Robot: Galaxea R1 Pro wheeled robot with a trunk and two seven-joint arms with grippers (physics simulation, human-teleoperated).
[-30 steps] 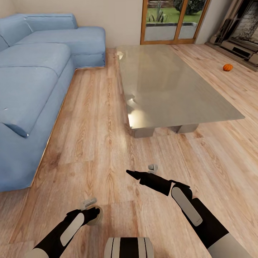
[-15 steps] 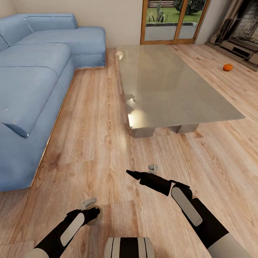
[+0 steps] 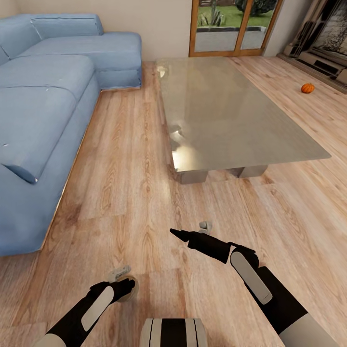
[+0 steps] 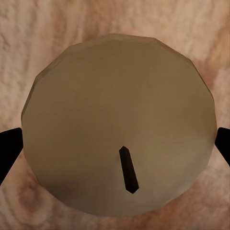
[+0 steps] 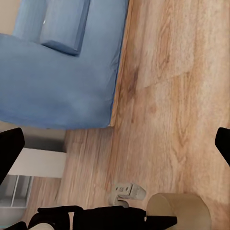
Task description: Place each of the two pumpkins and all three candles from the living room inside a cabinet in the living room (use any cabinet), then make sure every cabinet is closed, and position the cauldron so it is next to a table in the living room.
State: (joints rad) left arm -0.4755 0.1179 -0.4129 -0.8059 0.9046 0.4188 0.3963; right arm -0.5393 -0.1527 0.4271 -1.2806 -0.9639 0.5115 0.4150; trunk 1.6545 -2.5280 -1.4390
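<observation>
— What changed since a moment ago?

— Only my whole upper body shifted a little: the whole room slid in the picture while both arms kept their pose. Nothing on the floor moved by itself.

— Start at the left, then.

— At far left is the blue sofa [image 3: 43, 120], running along the wall. My left tool [image 3: 126, 287] hangs low over the wood floor [image 3: 130, 193], and a candle [image 3: 130, 290] sits between its fingers. From the left wrist I look straight down on that candle [image 4: 117, 127]: a dull olive-beige disc with a small dark wick, one black fingertip [image 4: 8, 151] at either side of it. The fingers are spread wide around it, but whether they press on it or just flank it, I cannot tell.

— And the middle?

— The glossy grey coffee table [image 3: 231, 115] stands ahead on its short supports, well apart from both arms.

— Your right side?

— My right tool [image 3: 190, 232] reaches forward above the floor, pointing toward the sofa side. From its wrist the two fingertips [image 5: 9, 153] sit at opposite edges, so it is spread wide and holds nothing; that camera also catches the candle [image 5: 179, 211] beside the left arm.

— Anything further right?

— One orange pumpkin [image 3: 307, 88] on the floor beyond the coffee table, near the fireplace [image 3: 330, 43].
</observation>
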